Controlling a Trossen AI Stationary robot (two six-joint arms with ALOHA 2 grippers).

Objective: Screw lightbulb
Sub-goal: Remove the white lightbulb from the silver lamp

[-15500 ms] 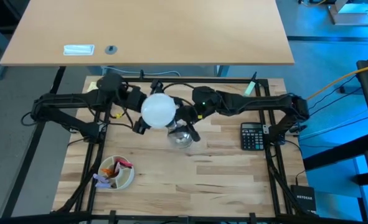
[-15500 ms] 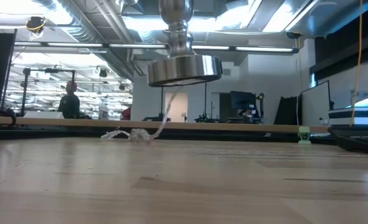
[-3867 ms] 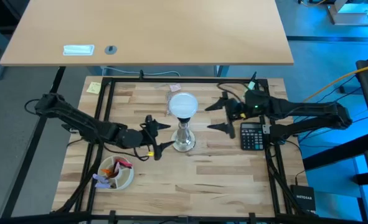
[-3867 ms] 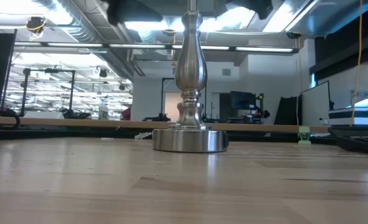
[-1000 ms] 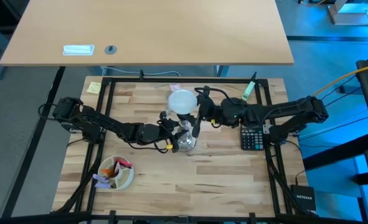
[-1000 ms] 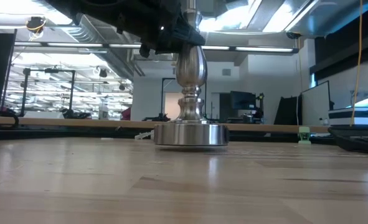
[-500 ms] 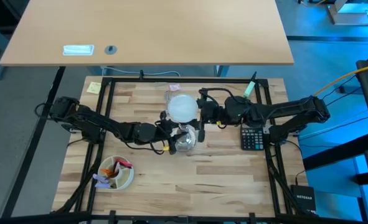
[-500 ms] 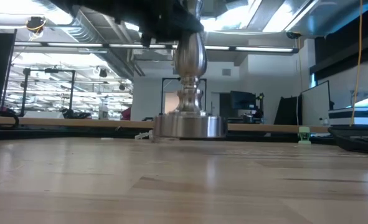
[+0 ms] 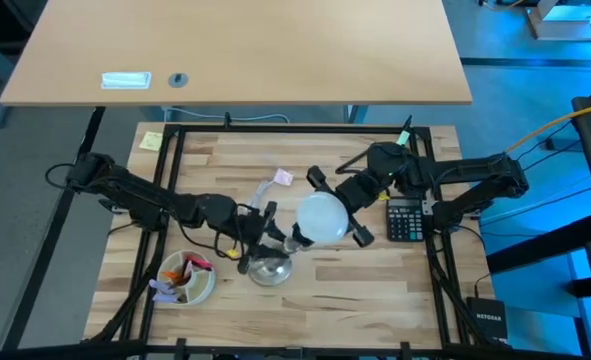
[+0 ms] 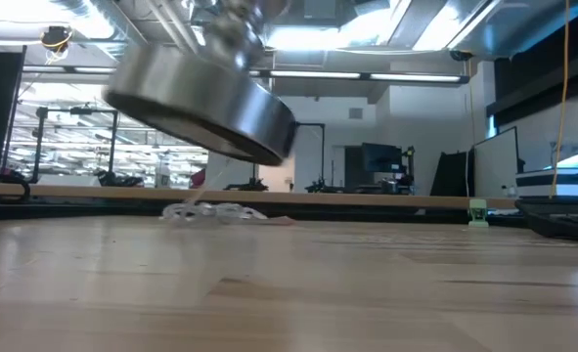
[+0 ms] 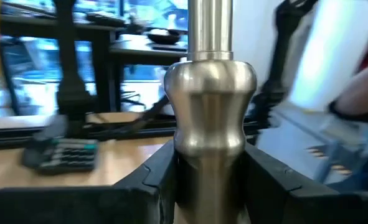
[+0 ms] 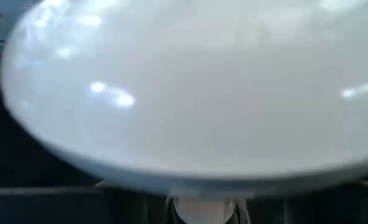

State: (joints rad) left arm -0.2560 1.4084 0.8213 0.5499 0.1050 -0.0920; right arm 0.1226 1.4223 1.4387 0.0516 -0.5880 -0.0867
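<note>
The shiny silver stand [image 9: 272, 262] hangs tilted above the table, its round foot [image 10: 200, 98] lifted and turned toward the near-left. The white lightbulb [image 9: 322, 218] sits at the stand's upper end; its head hides the joint between them. My left gripper [image 9: 263, 238] reaches in from the table's left and is shut on the stand's stem. My right gripper [image 9: 347, 203] comes from the far right, shut on the lightbulb, which fills its wrist view [image 12: 190, 87]. My left gripper pinches the stand's stem [image 11: 210, 168] between its two fingers [image 11: 162, 177], just below the stem's rounded bulge. The fingers lie across the stem, coming roughly level from the table's left. The stand is lifted clear and tilted. My right gripper holds the lightbulb near its narrow neck [image 12: 202, 211], behind the domed head. The head hides the fingertips in the high view. It comes slanting from the table's far right. The bulb is held clear of the table.
A black calculator [image 9: 407, 218] lies on the table at the right. A bowl [image 9: 187, 278] of small items stands near the left front. A pink note [image 9: 281, 177] and crumpled clear wrap [image 9: 265, 188] lie behind the stand, a yellow note [image 9: 150, 140] at the far left.
The stand was held upright just off the table a second ago. My right gripper has since carried stand and bulb up and toward the near edge, and the stand has tipped, its foot swinging toward the near-left and its bulb end toward the right.
</note>
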